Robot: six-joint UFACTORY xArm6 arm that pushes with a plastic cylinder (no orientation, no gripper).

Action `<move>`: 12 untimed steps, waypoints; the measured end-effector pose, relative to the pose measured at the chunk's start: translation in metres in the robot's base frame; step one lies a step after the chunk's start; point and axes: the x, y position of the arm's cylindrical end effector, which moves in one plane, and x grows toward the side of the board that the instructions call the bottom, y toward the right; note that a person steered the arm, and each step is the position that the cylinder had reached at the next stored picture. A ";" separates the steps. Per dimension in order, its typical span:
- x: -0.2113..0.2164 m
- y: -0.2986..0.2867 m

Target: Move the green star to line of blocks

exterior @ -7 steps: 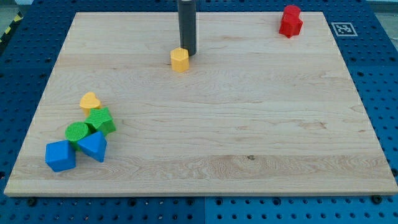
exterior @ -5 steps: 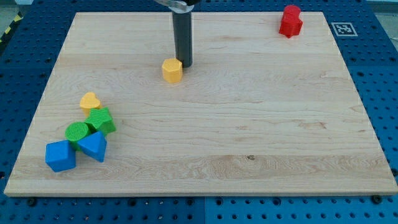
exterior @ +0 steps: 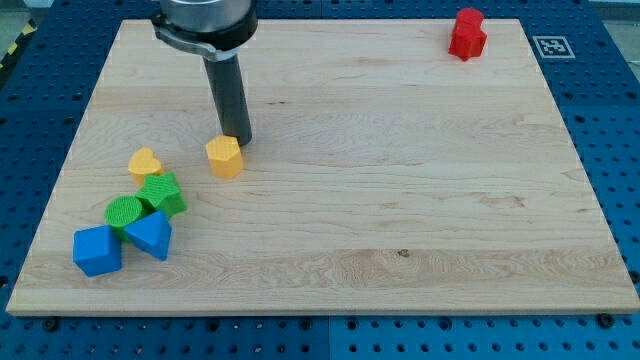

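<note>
One tip [exterior: 238, 143] touching yellow hexagon block [exterior: 224, 157], green star [exterior: 161, 193] apart

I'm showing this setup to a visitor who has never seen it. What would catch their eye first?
Most likely the dark rod coming down from the view's top left, my tip right beside a yellow hexagonal block. Next, the tight cluster at the lower left: yellow heart, green star, green cylinder and two blue blocks. Two red blocks sit together at the top right.

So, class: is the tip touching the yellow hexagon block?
Touching: the camera view shows my tip pressed against the upper right of the yellow hexagon block, no gap visible.
</note>
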 end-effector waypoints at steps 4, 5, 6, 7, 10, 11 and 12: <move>0.057 0.013; 0.070 -0.004; 0.078 -0.016; 0.078 0.022; -0.056 0.162; -0.127 0.185; -0.193 0.202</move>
